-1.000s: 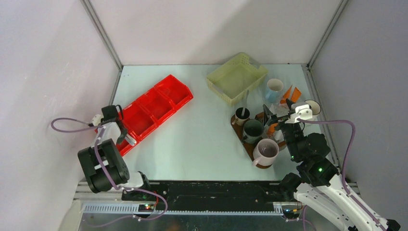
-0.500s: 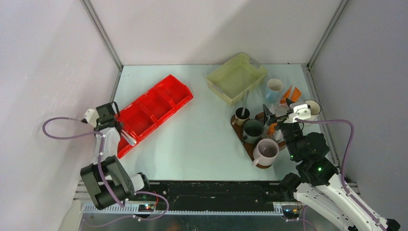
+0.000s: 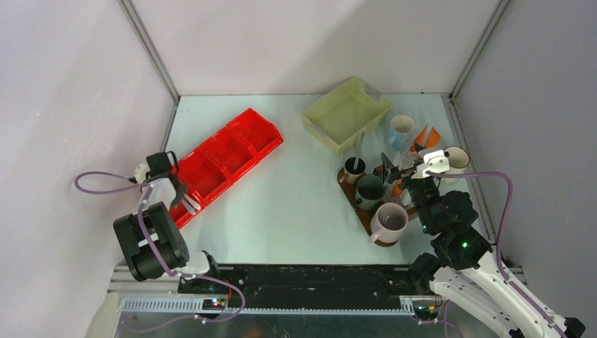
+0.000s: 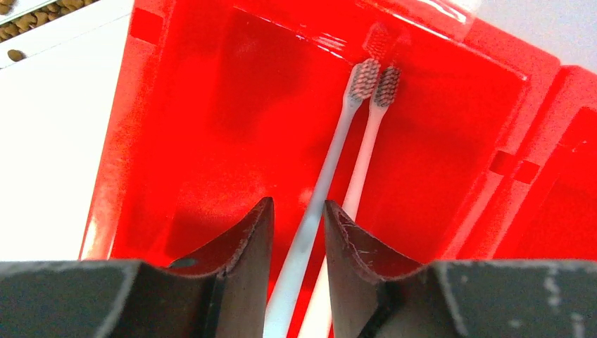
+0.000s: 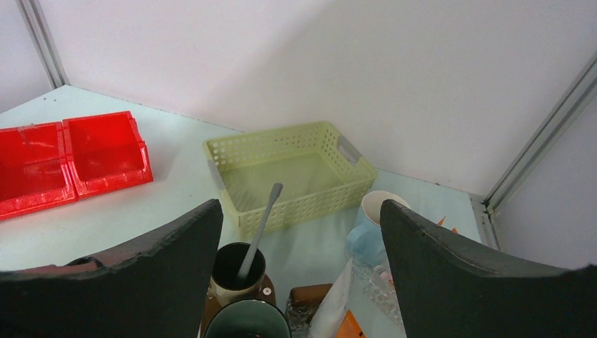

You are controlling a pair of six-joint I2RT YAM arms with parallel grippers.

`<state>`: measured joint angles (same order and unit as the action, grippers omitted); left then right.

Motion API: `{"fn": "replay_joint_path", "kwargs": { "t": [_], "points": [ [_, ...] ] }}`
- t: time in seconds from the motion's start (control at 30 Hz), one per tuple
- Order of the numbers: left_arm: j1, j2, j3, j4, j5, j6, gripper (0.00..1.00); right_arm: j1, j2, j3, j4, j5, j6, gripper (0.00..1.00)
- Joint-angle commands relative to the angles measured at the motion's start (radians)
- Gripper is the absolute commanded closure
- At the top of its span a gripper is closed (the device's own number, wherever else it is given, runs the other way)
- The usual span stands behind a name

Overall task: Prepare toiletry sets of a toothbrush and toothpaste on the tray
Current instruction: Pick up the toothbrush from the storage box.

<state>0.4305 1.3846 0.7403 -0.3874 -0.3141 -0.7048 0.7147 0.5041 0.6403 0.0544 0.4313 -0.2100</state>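
Okay, far left of overhead view: left gripper (image 3: 183,204) down in the lowest-left compartment of red bin (image 3: 232,144), right on top of the work. From its wrist view: jaws narrow but not pinched, straddling the handle of one toothbrush (image 4: 336,144), red floor showing left of the handle, handle close against the right finger. Second toothbrush (image 4: 365,151) just beside it on the right, nearly parallel, handle slipping behind the right fingertip. Long axis of both from bottom centre up to upper centre-right, bristle heads at the far end, so grip across the handle, not along it. Probably only a squeeze and a lift needed; some risk of catching the neighbour too. Moving right: tray (image 3: 360,211) at centre-right, well apart from the bin, mugs (image 3: 370,190) on it. Toothpaste tubes (image 3: 426,135) beyond the tray, upper right. Right gripper (image 3: 407,163) above the tray's far side, jaws wide, nothing held, far from the brushes; left arm's job.
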Motion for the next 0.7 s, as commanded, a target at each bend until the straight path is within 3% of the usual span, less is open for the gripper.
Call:
{"fn": "replay_joint_path", "kwargs": {
  "t": [0.0, 0.27, 0.47, 0.67],
  "points": [
    [0.003, 0.036, 0.04, 0.004, 0.028, 0.017, 0.62, -0.005, 0.008, 0.0, 0.038, -0.014, 0.001, 0.15],
    [0.004, 0.041, 0.037, 0.013, 0.061, 0.021, 0.63, -0.006, 0.011, 0.001, 0.035, -0.024, 0.006, 0.15],
    [0.004, -0.001, 0.038, -0.002, 0.041, 0.026, 0.9, -0.007, 0.008, 0.0, 0.038, -0.028, 0.008, 0.15],
    [0.002, -0.12, 0.009, 0.0, 0.06, 0.009, 1.0, -0.007, -0.007, 0.001, 0.038, -0.035, 0.006, 0.15]
  ]
}}
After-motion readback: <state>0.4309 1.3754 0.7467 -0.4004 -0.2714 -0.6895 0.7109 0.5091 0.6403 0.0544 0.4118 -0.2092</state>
